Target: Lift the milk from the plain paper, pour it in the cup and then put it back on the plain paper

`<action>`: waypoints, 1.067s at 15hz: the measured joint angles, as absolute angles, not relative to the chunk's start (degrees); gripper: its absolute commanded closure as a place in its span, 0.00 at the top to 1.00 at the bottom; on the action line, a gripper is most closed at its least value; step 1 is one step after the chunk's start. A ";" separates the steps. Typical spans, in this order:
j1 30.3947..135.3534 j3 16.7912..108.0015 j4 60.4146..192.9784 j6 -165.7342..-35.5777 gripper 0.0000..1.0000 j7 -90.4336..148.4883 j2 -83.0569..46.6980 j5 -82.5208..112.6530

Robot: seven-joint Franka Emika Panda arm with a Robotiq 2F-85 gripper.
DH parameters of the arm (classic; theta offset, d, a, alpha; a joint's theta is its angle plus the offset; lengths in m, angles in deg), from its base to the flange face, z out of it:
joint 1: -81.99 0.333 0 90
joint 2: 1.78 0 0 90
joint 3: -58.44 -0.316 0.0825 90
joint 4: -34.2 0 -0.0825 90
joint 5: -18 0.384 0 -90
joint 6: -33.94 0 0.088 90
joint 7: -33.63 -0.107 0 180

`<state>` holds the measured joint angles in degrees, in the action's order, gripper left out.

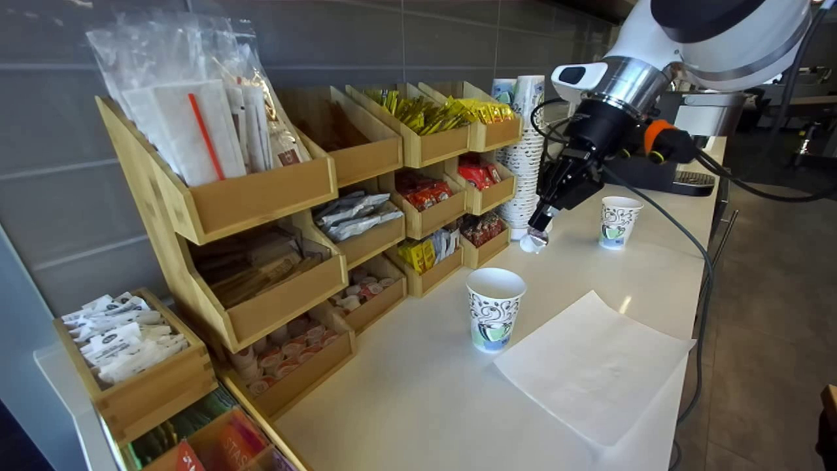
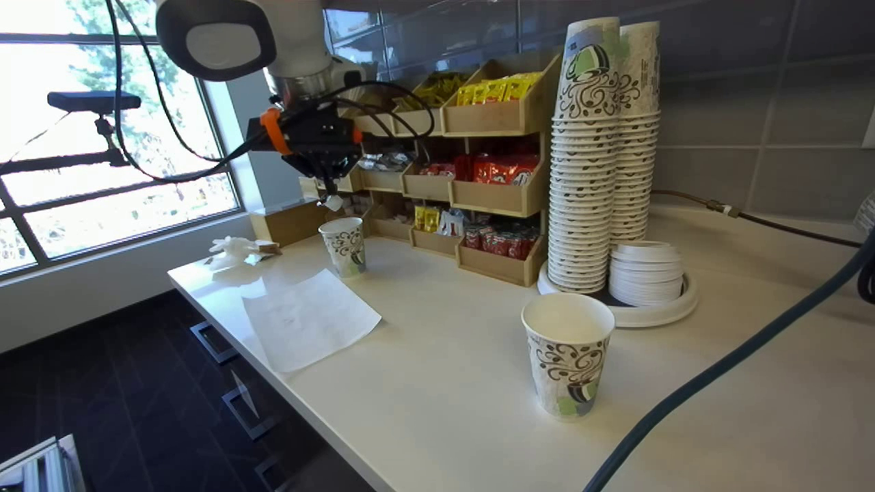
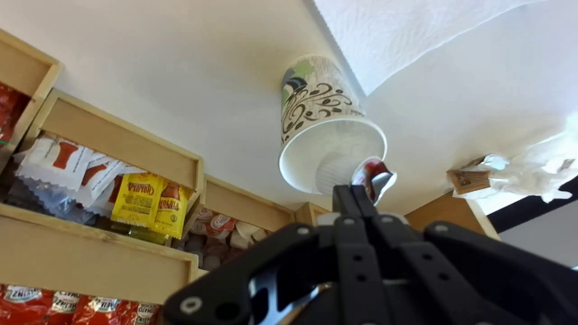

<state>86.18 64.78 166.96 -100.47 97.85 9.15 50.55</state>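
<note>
The milk, a tiny white creamer pot [image 1: 534, 242], hangs from the tips of my gripper [image 1: 541, 221]. It also shows in an exterior view [image 2: 333, 203], above the cup's rim. In the wrist view my gripper [image 3: 351, 193] is shut on the milk [image 3: 375, 179], whose peeled foil lid shows red; it looks tilted. The patterned paper cup [image 1: 495, 311] stands upright below, also seen in an exterior view [image 2: 346, 247]. In the wrist view the milk overlaps the rim of the cup [image 3: 316, 99]. The plain paper [image 1: 598, 366] lies flat beside the cup, also in an exterior view [image 2: 311, 318].
Another paper cup [image 2: 569, 359] stands farther along the counter. Stacked cups [image 2: 581, 178] and lids [image 2: 646, 273] stand near the wall. Wooden bins [image 1: 288, 281] of condiments line the back. Crumpled wrappers [image 2: 236, 249] lie at the far end. A thick cable [image 2: 724, 369] crosses the foreground.
</note>
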 measured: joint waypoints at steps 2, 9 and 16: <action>85.61 65.11 166.57 -97.47 0.00 95.87 8.99 50.55; 83.64 65.72 165.78 -88.42 0.00 92.03 7.01 50.51; 83.59 65.56 165.82 -86.98 0.02 89.34 4.01 50.15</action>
